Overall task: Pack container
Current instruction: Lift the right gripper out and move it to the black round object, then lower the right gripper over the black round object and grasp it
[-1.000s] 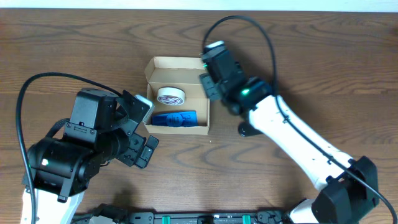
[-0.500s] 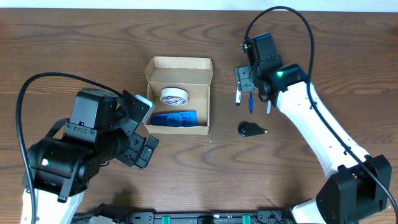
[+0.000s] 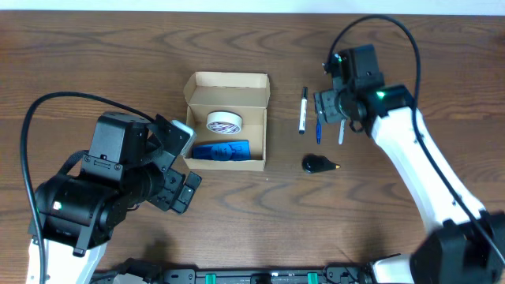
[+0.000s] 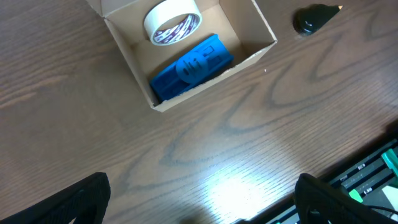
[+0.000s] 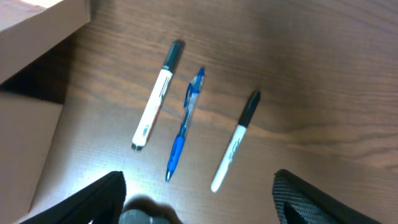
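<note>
The container (image 3: 229, 81) sits open on the tabletop (image 3: 95, 55), left of centre, with a tape roll (image 3: 223, 122) and a flat blue item (image 3: 221, 150) inside. The left gripper (image 3: 188, 163) is near its left wall, jaws spread wide and empty. To the right of the box lie three pens (image 5: 184, 127). The right gripper (image 5: 198, 182) hovers above them, jaws wide apart, holding nothing.
</note>
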